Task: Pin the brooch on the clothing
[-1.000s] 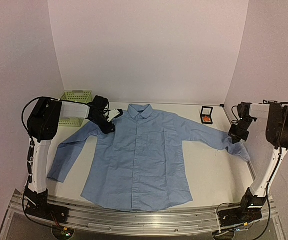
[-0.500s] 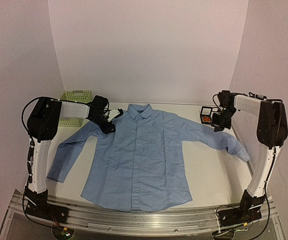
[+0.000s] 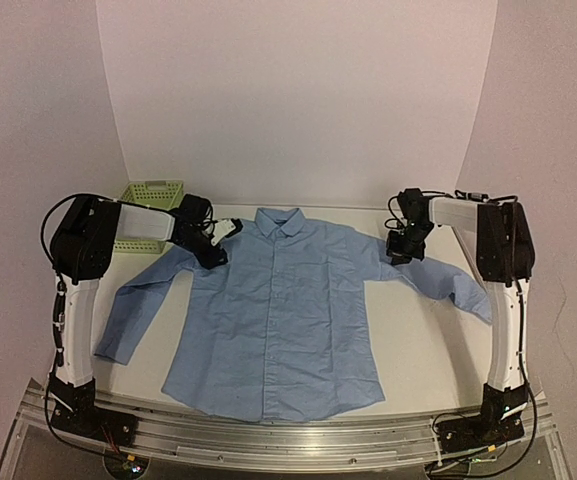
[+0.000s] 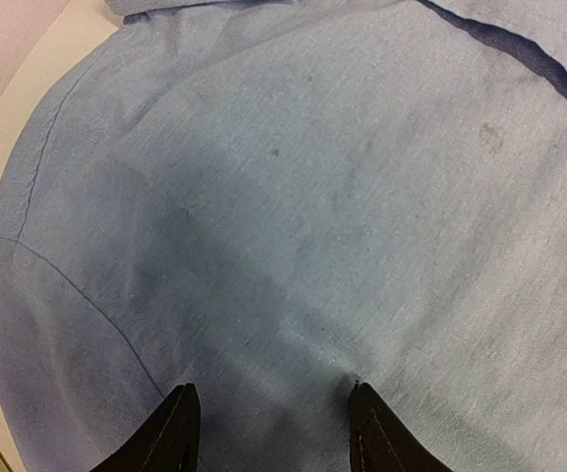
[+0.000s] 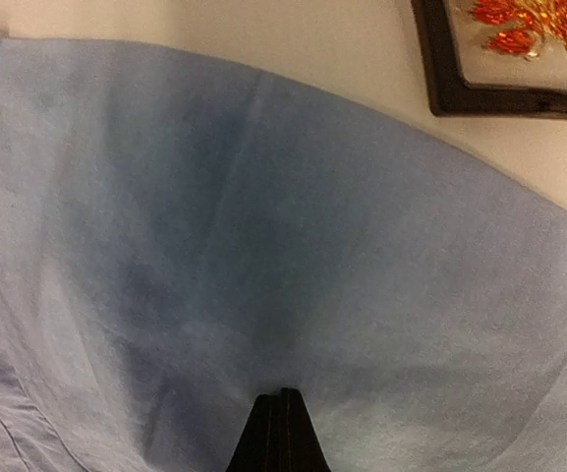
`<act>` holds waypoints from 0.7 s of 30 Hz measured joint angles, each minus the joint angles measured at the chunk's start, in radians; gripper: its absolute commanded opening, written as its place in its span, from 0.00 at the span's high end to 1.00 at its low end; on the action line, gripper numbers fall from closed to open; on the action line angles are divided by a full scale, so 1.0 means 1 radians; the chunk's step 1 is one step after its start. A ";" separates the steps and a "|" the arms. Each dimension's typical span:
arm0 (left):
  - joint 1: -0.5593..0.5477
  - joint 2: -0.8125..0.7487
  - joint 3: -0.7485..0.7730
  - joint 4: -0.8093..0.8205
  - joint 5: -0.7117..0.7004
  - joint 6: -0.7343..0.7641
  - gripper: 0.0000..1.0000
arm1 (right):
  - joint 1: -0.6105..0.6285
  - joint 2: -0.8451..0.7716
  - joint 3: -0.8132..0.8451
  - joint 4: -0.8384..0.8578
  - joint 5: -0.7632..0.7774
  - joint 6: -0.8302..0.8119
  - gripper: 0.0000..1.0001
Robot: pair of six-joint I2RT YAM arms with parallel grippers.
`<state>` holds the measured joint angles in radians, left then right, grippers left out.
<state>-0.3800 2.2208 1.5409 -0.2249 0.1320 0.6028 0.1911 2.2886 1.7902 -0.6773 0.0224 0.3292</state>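
Brooch [image 5: 519, 25]: orange-red, in a black box [image 5: 432, 49], ahead and to the right of our right tool [image 5: 280, 433].
Shirt [image 3: 278, 310]: light blue, spread flat under both tools.
Right tool: closed, empty.
Left tool [image 4: 273, 433]: jaws parted above shoulder cloth, holding nothing.
We list also: white worktop [image 3: 418, 340]; green basket [image 3: 153, 200] beside the left tool; pale walls [image 3: 298, 100].

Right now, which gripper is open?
The left gripper: its jaws stand apart over the shirt; on the right gripper they are pressed together.
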 measured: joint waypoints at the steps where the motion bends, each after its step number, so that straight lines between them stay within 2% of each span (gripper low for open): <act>1: 0.004 -0.002 -0.003 0.003 0.000 0.000 0.48 | 0.003 0.010 0.009 0.006 0.000 0.003 1.00; 12: 0.042 -0.005 -0.012 0.020 0.002 0.018 0.46 | 0.009 0.054 0.073 0.011 0.004 0.016 1.00; 15: 0.051 -0.008 0.012 -0.029 0.025 0.028 0.45 | 0.009 0.074 0.123 -0.002 0.003 0.013 1.00; 18: 0.061 -0.004 0.110 -0.132 0.063 0.021 0.45 | 0.017 0.094 0.208 -0.017 0.001 0.012 1.00; 21: 0.071 0.016 0.276 -0.189 0.091 -0.004 0.45 | 0.031 0.114 0.331 -0.019 0.003 0.010 1.00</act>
<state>-0.3094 2.2368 1.8165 -0.4143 0.2228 0.5990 0.2223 2.4025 2.1213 -0.6964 0.0251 0.3393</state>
